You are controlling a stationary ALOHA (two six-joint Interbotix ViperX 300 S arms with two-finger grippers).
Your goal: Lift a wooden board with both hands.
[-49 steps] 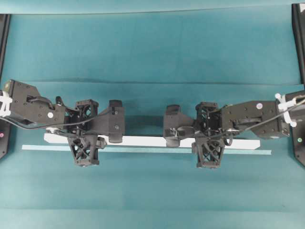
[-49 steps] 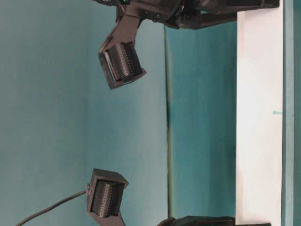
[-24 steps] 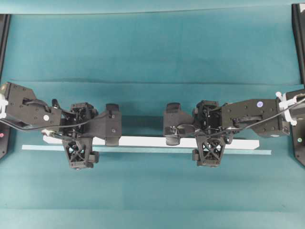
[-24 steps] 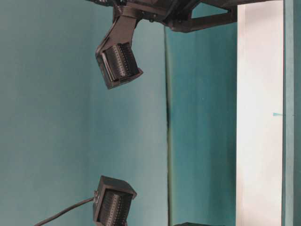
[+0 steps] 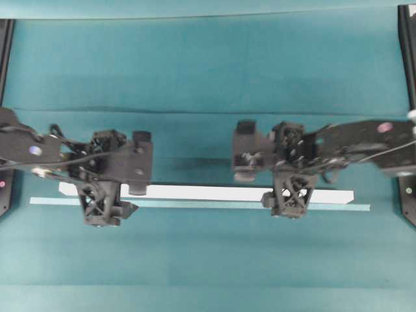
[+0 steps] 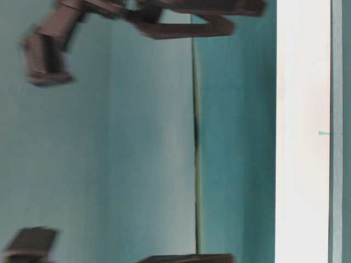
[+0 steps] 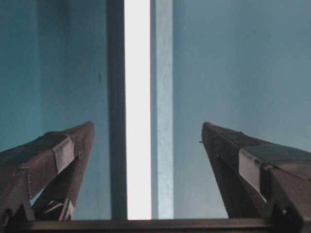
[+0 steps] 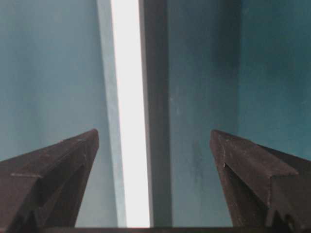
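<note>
Across the lower middle of the overhead frame the wooden board [image 5: 214,193] is laid flat on the teal bench [image 5: 208,65]. Left gripper [image 5: 107,175] and right gripper [image 5: 286,170] are held level above it, jaws spread wide, nothing grasped.

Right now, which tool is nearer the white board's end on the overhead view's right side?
Right. The right tool straddles the wooden board short of that end; the left tool straddles it near the opposite end.

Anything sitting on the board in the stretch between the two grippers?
No. In the overhead view the wooden board runs bare between the left gripper and the right gripper; nothing lies on it.
</note>
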